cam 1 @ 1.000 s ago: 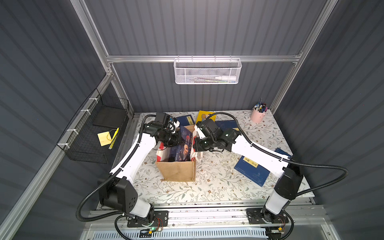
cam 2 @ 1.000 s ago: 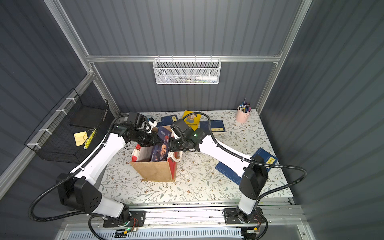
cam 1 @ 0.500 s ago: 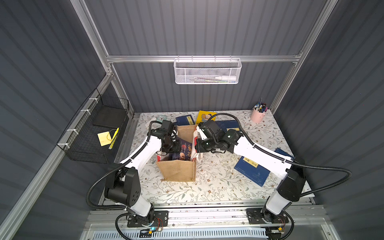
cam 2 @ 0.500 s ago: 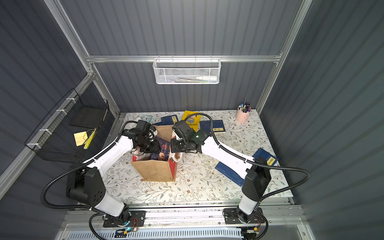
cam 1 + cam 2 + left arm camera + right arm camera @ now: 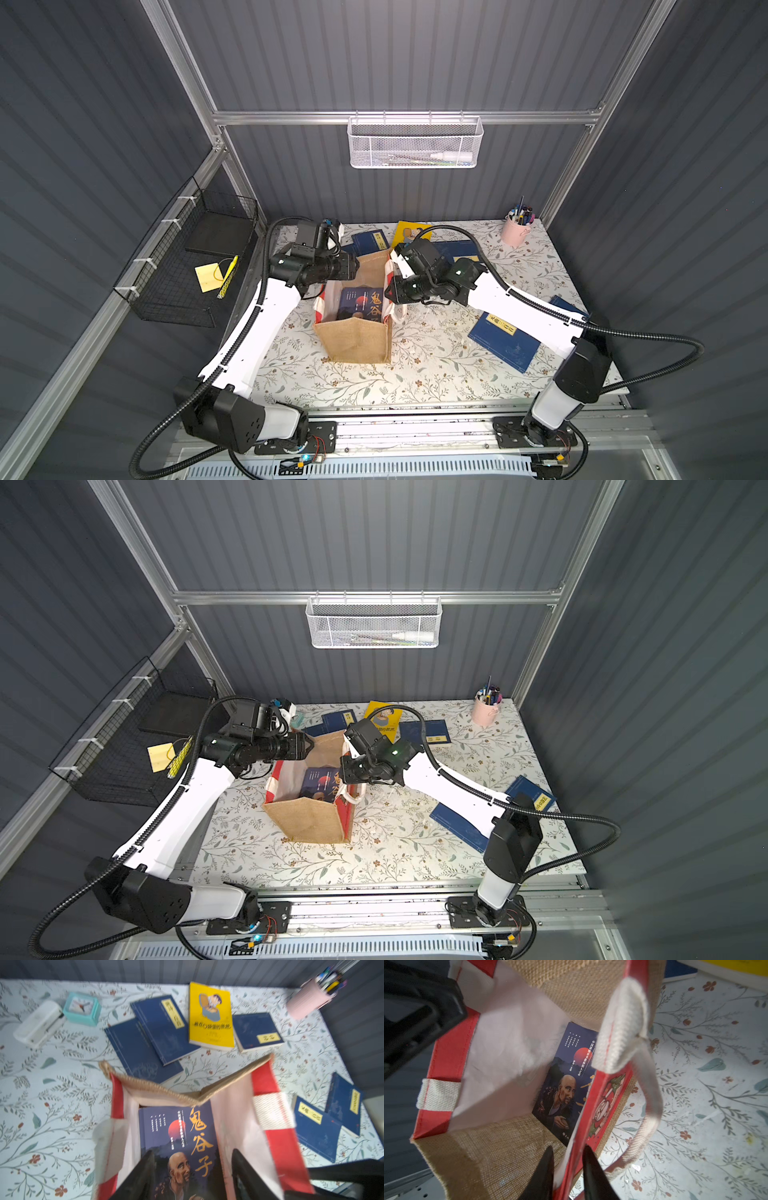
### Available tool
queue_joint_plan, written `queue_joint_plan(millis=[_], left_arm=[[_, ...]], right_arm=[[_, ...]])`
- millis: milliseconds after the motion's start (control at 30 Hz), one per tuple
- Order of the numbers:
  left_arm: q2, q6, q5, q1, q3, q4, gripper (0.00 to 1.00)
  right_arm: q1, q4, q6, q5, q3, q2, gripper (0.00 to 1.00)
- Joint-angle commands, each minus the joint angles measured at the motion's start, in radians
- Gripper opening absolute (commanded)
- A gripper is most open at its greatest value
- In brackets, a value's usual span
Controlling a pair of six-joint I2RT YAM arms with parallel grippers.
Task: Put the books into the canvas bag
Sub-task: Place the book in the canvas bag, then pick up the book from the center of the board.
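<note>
Left wall: black wire basket (image 5: 174, 299) with a yellow sticky note (image 5: 206, 277), not task items. The left gripper (image 5: 351, 266) hung over the far-left corner of the canvas bag (image 5: 353, 345). A second before, it had been clamped on the dark book with orange characters (image 5: 360, 304) above the bag mouth. Now it had let go and backed off. In the left wrist view its fingers (image 5: 143, 1176) were spread wide, nothing between them, book cover below. The book was down inside the bag, cover toward the mouth; flat or leaning, could not tell. The bag stood upright, left of the middle of the table (image 5: 415, 382).

The right gripper (image 5: 568, 1148) straddled the rim of the bag's red-and-white side panel, just beside the white handle (image 5: 623, 1022). It had been pinched shut on that panel. Now the jaws were parted and the fabric looked loose between them, so released.

Meaning: that drop looked finished and the bag had to hold its shape alone.

Still out were navy books (image 5: 368, 243) and the yellow book (image 5: 409, 232) along the far edge, plus more navy books (image 5: 505, 340) near the right edge under the right arm. The pink pen cup (image 5: 515, 232) sat at the far right corner. Most of the task was left; next likely a fresh pick from the far edge.
</note>
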Motion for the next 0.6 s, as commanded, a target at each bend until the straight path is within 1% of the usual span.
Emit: queue_joint_plan(millis=[0,67,133,200,267,333,433,567], left_arm=[[-0.018,-0.001,0.045,0.005,0.047,0.011,0.60],[-0.012,-0.022,0.032,0.005,0.065,0.022,0.61],[0.030,-0.044,0.001,0.005,0.116,-0.001,0.62],[0.085,-0.057,0.029,0.004,0.189,-0.029,0.61],[0.123,-0.079,0.069,-0.008,0.237,-0.019,0.59],[0.154,-0.084,0.042,-0.050,0.278,-0.001,0.58],[0.220,-0.070,-0.029,-0.147,0.353,0.005,0.57],[0.338,-0.071,-0.057,-0.250,0.447,-0.007,0.55]], right_arm=[[-0.011,-0.010,-0.031,-0.007,0.041,-0.030,0.44],[-0.032,-0.027,-0.048,0.007,0.049,-0.044,0.49],[-0.074,-0.048,-0.054,0.008,0.050,-0.061,0.55],[-0.119,-0.063,-0.057,0.004,0.039,-0.084,0.58],[-0.166,-0.068,-0.059,0.002,0.011,-0.115,0.58],[-0.222,-0.063,-0.051,-0.004,-0.035,-0.158,0.59],[-0.304,-0.045,-0.044,-0.006,-0.118,-0.217,0.61],[-0.407,-0.031,-0.033,-0.025,-0.214,-0.272,0.61]])
